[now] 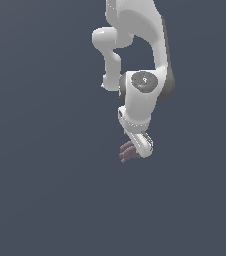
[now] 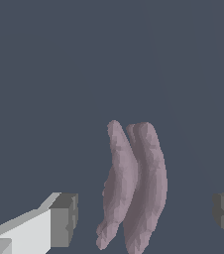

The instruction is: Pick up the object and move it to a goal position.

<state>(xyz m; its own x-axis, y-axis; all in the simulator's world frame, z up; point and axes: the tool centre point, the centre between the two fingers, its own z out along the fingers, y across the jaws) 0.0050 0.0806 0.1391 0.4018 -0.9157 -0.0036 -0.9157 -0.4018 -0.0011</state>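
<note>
Grey fingers (image 2: 64, 221) are seen spread open, untouching, at either side of the mauve ridged object (image 2: 136, 183); no writing is shown.

Object (image 2: 134, 188) between tool (image 2: 143, 218) fingers (image 2: 64, 221)

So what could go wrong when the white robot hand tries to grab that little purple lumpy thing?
The white gripper is open, with clear gaps between both grey pads and the mauve ridged clump. The clump sits nearer one pad, so that pad may touch first and nudge it sideways. Its bumpy, rounded sides might also slip or twist once squeezed.
</note>
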